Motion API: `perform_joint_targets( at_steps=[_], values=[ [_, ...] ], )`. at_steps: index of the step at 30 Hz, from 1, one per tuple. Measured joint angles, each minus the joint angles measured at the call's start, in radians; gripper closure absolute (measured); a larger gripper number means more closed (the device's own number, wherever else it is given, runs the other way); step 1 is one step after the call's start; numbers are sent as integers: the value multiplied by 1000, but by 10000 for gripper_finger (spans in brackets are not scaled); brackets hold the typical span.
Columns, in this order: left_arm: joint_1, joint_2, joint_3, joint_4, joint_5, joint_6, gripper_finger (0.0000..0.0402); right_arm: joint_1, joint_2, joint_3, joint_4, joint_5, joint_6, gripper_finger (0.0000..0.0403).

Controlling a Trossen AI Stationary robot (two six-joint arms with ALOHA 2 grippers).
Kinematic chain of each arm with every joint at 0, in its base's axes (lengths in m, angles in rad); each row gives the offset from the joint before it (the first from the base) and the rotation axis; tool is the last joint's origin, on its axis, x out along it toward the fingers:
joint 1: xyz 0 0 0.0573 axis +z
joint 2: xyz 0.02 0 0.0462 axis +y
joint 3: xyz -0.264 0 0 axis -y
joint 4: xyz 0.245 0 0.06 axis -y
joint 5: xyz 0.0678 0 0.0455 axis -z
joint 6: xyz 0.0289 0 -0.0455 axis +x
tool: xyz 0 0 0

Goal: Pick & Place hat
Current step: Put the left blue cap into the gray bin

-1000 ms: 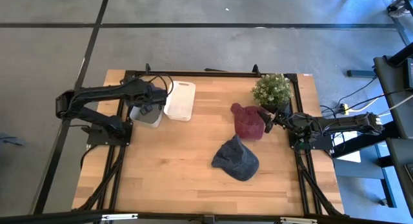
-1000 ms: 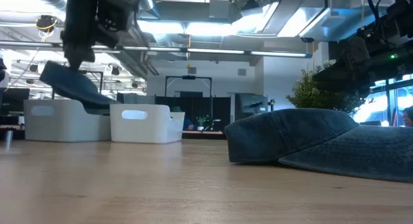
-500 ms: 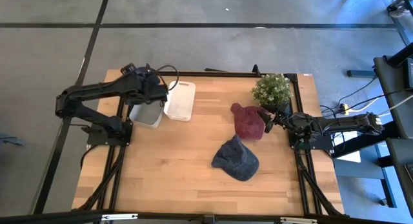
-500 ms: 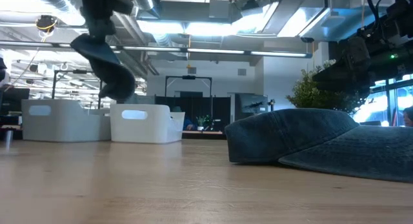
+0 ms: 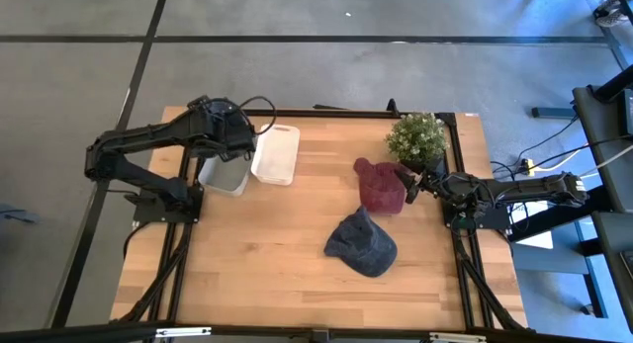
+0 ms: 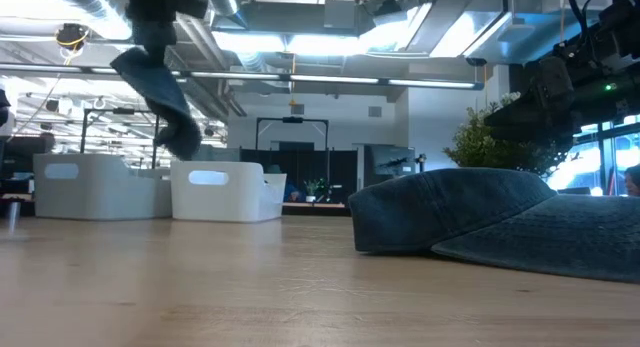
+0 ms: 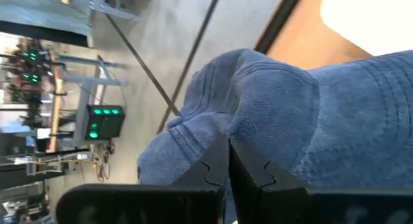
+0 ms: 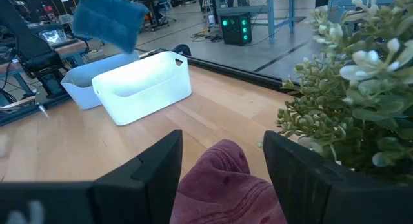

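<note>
A blue denim hat (image 6: 158, 92) hangs from my left gripper (image 7: 228, 143), which is shut on it above the two white bins at the table's far left. The high view hides this hat under the left arm (image 5: 223, 130), and the right wrist view shows it far off as the blue hat (image 8: 106, 20). A maroon hat (image 5: 381, 185) lies crown-up near the right edge. My right gripper (image 5: 411, 188) stands open at that hat's right side, its fingers spread on either side of the maroon hat (image 8: 226, 182). A dark denim hat (image 5: 361, 244) lies flat at mid-table. My left gripper pinches a raised fold of the blue hat's cloth (image 7: 222, 124) between its two shut fingers. The hat is lifted clear. It hangs slanting below the gripper, above the bins, as the low view shows.
Two white bins stand side by side at the far left, the left bin (image 5: 226, 175) and the right bin (image 5: 276, 153). A potted plant (image 5: 417, 137) stands at the far right, just behind my right gripper. Bare wood lies along the near edge and the near left.
My left gripper has risen and drawn toward the table's far edge, carrying the blue hat. The hat has gone from lying nearly level just over the bins to hanging steeply higher up. My right arm has kept still.
</note>
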Motion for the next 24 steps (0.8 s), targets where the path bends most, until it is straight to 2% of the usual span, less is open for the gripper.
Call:
perform_joint_targets(
  at_steps=[5, 14, 20, 24],
  values=[
    [0, 0, -90, 0, 22, -55, 399, 0, 0, 0, 0, 0, 0, 185],
    [0, 0, -290, 0, -43, -223, 399, 0, 0, 0, 0, 0, 22, 185],
    [-34, 0, -414, 0, 68, -399, 399, 0, 0, 0, 0, 0, 23, 185],
    [-76, 1, -473, 0, 104, -547, 399, 0, 0, 0, 0, 0, 22, 185]
  ],
)
